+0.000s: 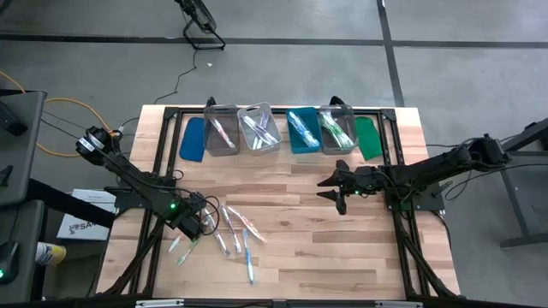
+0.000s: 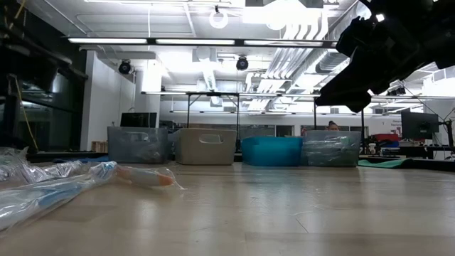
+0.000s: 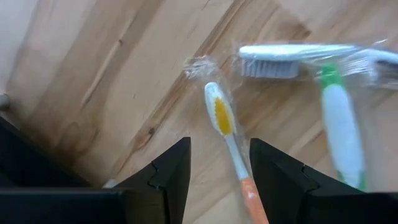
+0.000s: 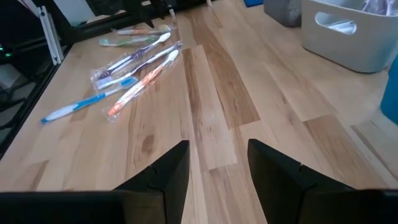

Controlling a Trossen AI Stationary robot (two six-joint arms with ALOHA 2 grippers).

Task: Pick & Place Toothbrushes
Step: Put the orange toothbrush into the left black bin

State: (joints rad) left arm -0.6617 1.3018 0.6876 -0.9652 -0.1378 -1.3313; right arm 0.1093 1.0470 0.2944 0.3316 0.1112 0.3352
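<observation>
Left gripper [image 3: 219, 180] hangs released, orange toothbrush [image 3: 231, 149] between its fingers; the slick wrapper could slip out on closing.

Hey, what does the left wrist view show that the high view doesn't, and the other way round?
Only the left wrist view shows the detail: an orange-handled toothbrush in clear wrap lying between the left gripper's open fingers, beside a green-handled toothbrush.

Only the high view shows the four bins along the far edge and the right gripper, open over bare table.

Both show loose toothbrushes on the wooden tabletop.
</observation>
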